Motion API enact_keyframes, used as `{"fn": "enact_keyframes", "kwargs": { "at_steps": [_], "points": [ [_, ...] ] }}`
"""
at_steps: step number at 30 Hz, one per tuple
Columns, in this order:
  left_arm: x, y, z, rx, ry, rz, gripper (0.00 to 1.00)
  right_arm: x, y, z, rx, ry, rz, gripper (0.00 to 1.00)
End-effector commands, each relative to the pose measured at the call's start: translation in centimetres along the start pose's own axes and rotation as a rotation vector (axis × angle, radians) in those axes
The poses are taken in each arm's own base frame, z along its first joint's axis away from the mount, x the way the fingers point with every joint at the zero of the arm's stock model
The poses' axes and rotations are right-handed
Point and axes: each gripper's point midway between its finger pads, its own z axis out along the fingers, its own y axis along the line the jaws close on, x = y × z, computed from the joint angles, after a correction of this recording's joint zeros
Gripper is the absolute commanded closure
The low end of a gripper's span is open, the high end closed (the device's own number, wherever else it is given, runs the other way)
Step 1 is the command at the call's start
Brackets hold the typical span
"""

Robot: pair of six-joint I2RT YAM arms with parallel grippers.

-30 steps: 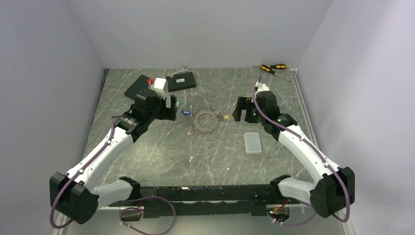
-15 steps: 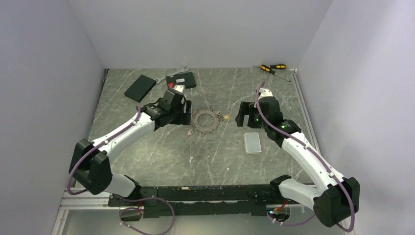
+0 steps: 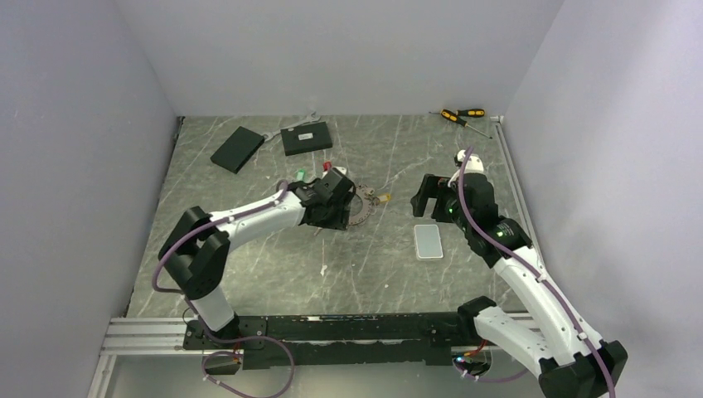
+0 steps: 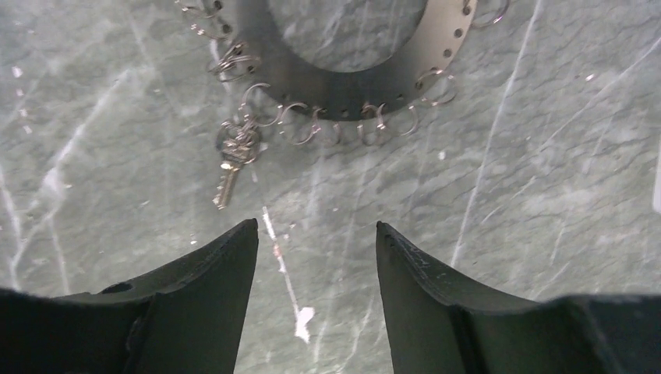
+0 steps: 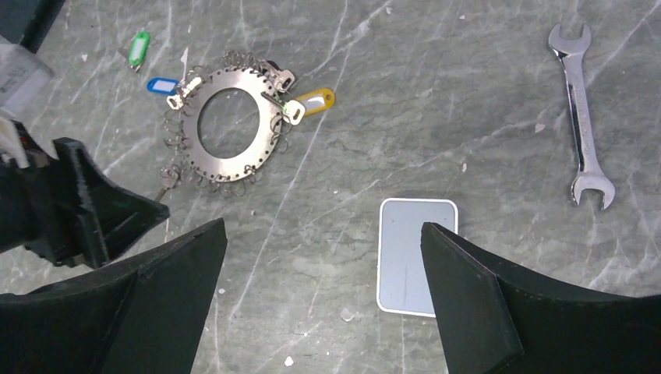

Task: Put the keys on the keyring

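Observation:
The keyring point(image 5: 228, 166) is a dark grey metal ring with small split rings round its rim, lying mid-table. It also shows in the top view point(image 3: 365, 207) and in the left wrist view point(image 4: 351, 93). A blue-tagged key point(image 5: 162, 84) and a yellow-tagged key point(image 5: 314, 101) lie at its rim. A green-tagged key point(image 5: 139, 48) lies apart, beyond the blue one. A bare metal key point(image 4: 227, 175) lies at the rim among small rings. My left gripper point(image 4: 316, 234) is open and empty just near of the ring point(image 3: 333, 217). My right gripper point(image 5: 323, 234) is open and empty, to the ring's right point(image 3: 424, 199).
A white phone point(image 3: 428, 241) lies flat below the right gripper. A silver wrench point(image 5: 581, 117) lies to its right. Two flat black boxes point(image 3: 237, 148) point(image 3: 306, 138) sit at the back left. Yellow-and-black screwdrivers point(image 3: 463, 116) lie at the back right.
My left arm has swung from the black boxes at the back left rightward to the keyring. My right gripper has drawn back to the right, away from the ring.

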Motion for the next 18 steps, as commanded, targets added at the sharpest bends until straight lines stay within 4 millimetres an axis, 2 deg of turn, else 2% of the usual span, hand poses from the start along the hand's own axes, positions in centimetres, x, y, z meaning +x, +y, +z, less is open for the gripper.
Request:
{"fn": "enact_keyframes", "kwargs": {
  "at_steps": [1, 6, 18],
  "points": [
    [-1.8, -2.8, 0.0, 0.003, -0.04, -0.16, 0.4, -0.7, -0.1, -0.8, 0.013, -0.03, 0.014, 0.0],
    [-1.8, -3.4, 1.6, -0.015, -0.037, -0.205, 0.47, -0.2, -0.1, -0.8, 0.007, -0.01, 0.005, 0.0],
    [-1.4, -2.6, 4.5, -0.104, -0.052, -0.286, 0.6, 0.0, 0.6, -0.7, -0.034, 0.006, 0.002, 0.0]
  ]
}}
